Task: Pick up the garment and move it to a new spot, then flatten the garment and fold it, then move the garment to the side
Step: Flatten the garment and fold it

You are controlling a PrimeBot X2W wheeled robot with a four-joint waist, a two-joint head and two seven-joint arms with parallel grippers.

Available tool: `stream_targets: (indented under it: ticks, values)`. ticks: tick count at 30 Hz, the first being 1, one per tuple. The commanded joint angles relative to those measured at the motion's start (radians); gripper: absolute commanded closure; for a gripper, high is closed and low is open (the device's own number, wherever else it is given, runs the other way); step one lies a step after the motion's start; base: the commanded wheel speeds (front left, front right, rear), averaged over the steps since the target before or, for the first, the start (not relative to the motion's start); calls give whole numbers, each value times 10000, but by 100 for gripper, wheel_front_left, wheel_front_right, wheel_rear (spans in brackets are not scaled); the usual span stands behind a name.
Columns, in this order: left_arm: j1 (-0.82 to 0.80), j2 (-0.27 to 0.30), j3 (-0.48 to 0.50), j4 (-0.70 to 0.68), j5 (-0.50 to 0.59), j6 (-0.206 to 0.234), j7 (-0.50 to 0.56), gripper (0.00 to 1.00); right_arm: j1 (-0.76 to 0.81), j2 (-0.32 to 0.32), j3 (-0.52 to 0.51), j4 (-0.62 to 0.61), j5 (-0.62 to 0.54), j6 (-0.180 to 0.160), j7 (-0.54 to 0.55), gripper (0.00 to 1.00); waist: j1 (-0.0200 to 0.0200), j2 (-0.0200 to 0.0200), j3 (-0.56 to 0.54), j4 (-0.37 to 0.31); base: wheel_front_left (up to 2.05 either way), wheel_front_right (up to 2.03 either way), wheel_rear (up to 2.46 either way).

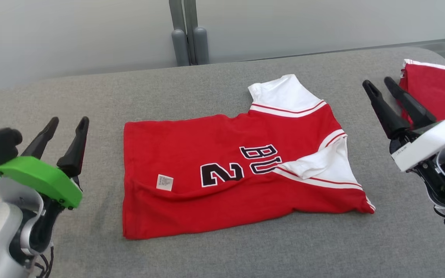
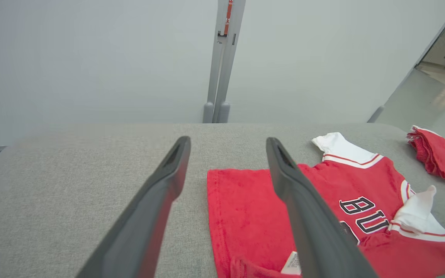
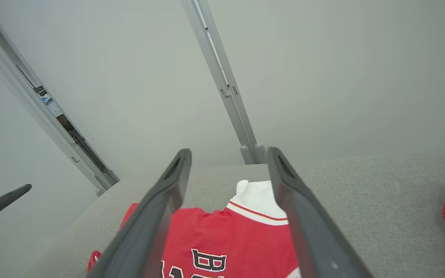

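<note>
- Head view: the left gripper has its fingers spread wide with nothing between them, hanging over the left end of the table. The right gripper is the same deal, spread and empty, over the table's right end.
- The jersey lies in the middle of the table, well apart from both grippers. It's only half flat. One white sleeve is flopped over the chest print, and the side toward the table's near edge looks doubled over, with the label showing.
- There's another red garment at the table's far right corner, just behind the right gripper. I'd steer clear of that one.
- Left wrist view: the left gripper is wide apart and points across the table. The jersey's hem shows between its fingers, toward the table's middle.
- Right wrist view: the right gripper is also wide apart and looks down the table at the jersey's shoulder end.
- My take: the pick-up looks like the step in hand, since neither gripper is on the cloth.
- I'd send the left to a hem corner and the right to the shoulder.
- Come in low and pinch just the jersey, not the table's cover.
- Then lift both ends evenly so the flopped sleeve drops free.
</note>
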Motion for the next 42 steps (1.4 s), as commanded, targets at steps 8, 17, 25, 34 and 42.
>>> stream_targets:
  ticks: [8,17,25,34,42]
  values:
    - [1819,-686,294,-1127,1774,1285,-2381,0,2810,1882,-3823,-502,-3303,1,-116,0,0,-1,-155,261,0,0,0]
    - [3345,-1947,1340,-1118,3712,1454,-2429,0,4447,3081,-4722,-581,-5348,-1,-120,0,0,-1,-61,301,0,0,0]
    - [4182,-3150,2430,-564,4691,650,-2431,0,4786,3469,-5093,-514,-6038,-1,-121,0,0,-1,-110,328,0,0,0]
    - [4364,-3783,3150,-145,5380,-55,-2432,0,4781,3370,-5240,-602,-6289,-1,-122,0,0,-1,-404,258,0,0,0]
    - [4486,-4163,3493,105,5778,-422,-2433,0,4894,3204,-5299,-174,-6288,-1,-120,0,0,-1,-357,252,0,0,0]
